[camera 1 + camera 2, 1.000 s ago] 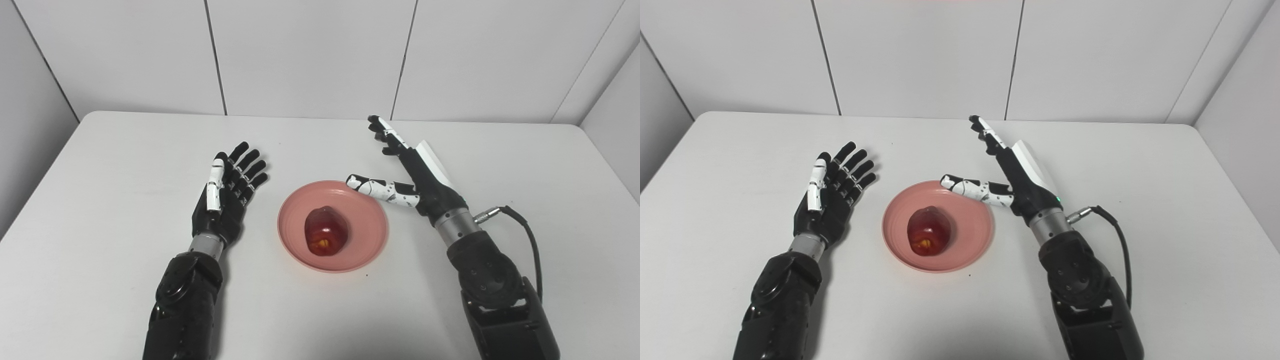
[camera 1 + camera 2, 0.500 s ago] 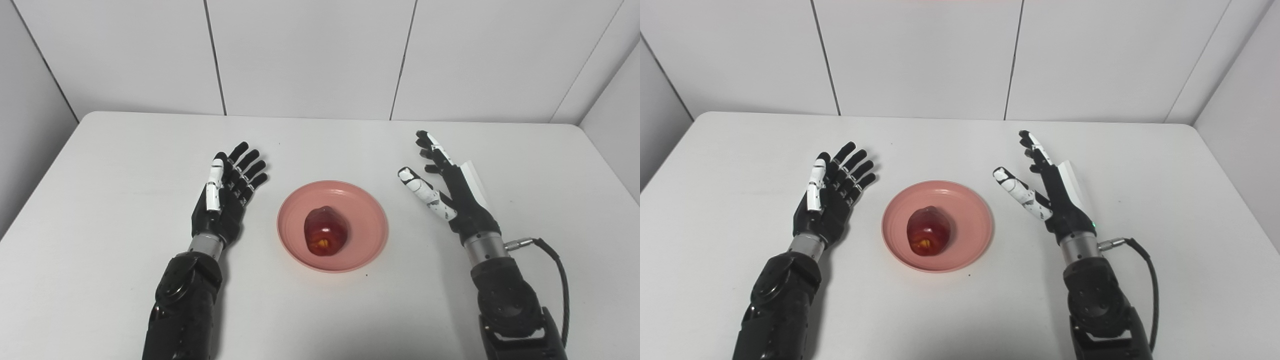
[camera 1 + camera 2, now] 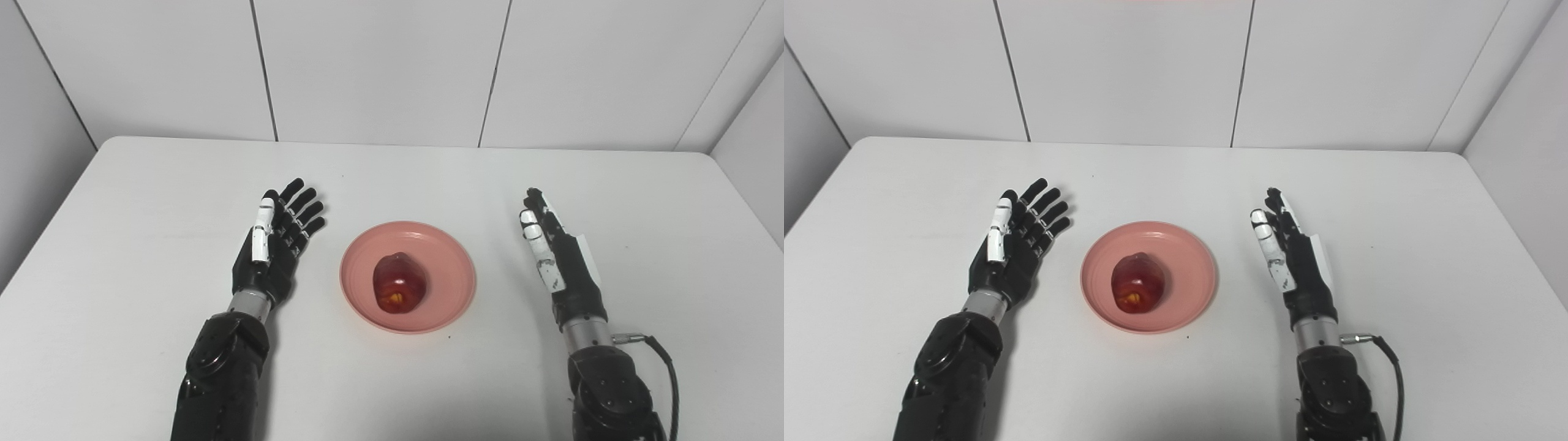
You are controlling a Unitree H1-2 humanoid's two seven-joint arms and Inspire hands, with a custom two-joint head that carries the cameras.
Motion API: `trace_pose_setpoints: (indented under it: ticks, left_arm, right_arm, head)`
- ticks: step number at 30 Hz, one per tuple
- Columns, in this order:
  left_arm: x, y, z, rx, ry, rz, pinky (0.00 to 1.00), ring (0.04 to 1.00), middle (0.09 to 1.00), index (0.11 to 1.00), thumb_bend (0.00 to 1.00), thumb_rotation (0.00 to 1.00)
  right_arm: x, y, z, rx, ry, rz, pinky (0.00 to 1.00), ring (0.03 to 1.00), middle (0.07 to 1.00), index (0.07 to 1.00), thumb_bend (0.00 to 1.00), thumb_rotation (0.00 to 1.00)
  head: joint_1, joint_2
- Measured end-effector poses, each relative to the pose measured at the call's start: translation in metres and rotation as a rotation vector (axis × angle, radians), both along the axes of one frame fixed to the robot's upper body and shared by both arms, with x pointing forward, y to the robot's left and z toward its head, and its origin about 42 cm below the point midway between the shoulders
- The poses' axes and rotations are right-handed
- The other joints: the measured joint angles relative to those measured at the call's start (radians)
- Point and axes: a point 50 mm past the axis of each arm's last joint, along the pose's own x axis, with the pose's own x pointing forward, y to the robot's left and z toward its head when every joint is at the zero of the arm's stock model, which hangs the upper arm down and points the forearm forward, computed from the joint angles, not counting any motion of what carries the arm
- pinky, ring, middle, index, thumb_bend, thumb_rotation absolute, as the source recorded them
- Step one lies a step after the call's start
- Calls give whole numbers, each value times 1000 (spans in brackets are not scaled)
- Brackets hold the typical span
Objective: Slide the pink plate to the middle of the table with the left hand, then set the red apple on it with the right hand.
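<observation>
Withdrawn from over the pink plate (image 3: 456, 288): right hand (image 3: 560, 260), now lower right, fingers straight, empty. Left hand (image 3: 274, 248) spread, empty, left of centre. Red apple (image 3: 399, 283) on plate, frame centre.

A white surface (image 3: 122, 202) with rounded far corners stands against pale wall panels. Near its middle a pink plate (image 3: 450, 300) lies flat on it, and a red apple (image 3: 399, 283) rests in the plate's hollow, so the apple does not touch the surface itself. A tiny dark speck (image 3: 449, 336) sits just beside the plate's near rim.
</observation>
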Motion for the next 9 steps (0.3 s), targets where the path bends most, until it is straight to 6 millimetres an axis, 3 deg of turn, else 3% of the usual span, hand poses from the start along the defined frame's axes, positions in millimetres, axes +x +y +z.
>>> trace_pose_setpoints:
  ticks: [9]
  left_arm:
    - [-9,3,1,39,-4,-2,893,889,899,875,355,1000]
  right_arm:
    - [-2,3,-8,58,27,7,894,906,934,942,178,1000]
  head:
    - [11,2]
